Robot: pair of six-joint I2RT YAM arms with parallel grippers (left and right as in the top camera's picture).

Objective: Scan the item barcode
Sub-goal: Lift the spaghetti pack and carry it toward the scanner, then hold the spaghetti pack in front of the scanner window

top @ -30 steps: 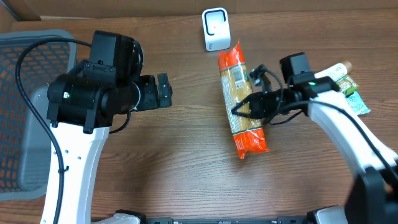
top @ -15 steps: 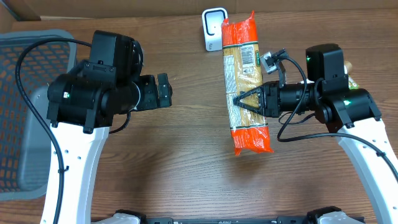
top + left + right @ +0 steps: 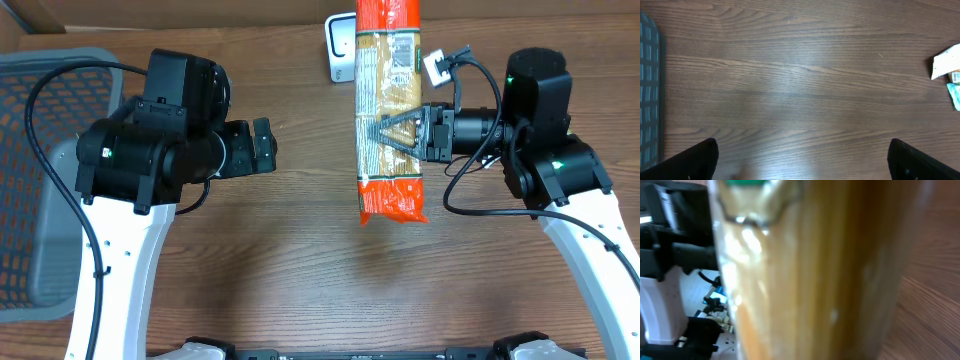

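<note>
Right side first. The right gripper (image 3: 393, 138) is clamped across the middle of the pasta packet (image 3: 385, 80), 1 black finger lying over its clear window. In the right wrist view the packet (image 3: 805, 280) sits right against the lens and fills most of the picture: pale yellow strands behind glossy film, blurred, with a green mark (image 3: 745, 182) at the top edge. I cannot read any writing there.

From overhead, the packet runs lengthwise across the jaws, with 1 orange end on the near side of them and the other reaching the top of the frame. A white printed label (image 3: 402, 45) sits on the clear part just beyond the jaws; its print is too small to read, and I cannot make out a barcode. A small white tag (image 3: 436, 67) hangs on the cable beside the gripper.

Just left of the packet's upper part stands the white scanner (image 3: 341, 50), partly covered by it.

The left gripper (image 3: 262, 145) is well apart from the packet, fingers spread wide and holding nothing. Its wrist view shows the 2 fingertips (image 3: 697, 160) over bare wooden table (image 3: 800, 90), with the grey basket (image 3: 647, 100) out to 1 side and a white and green wrapper (image 3: 946, 62) out to the other.
</note>
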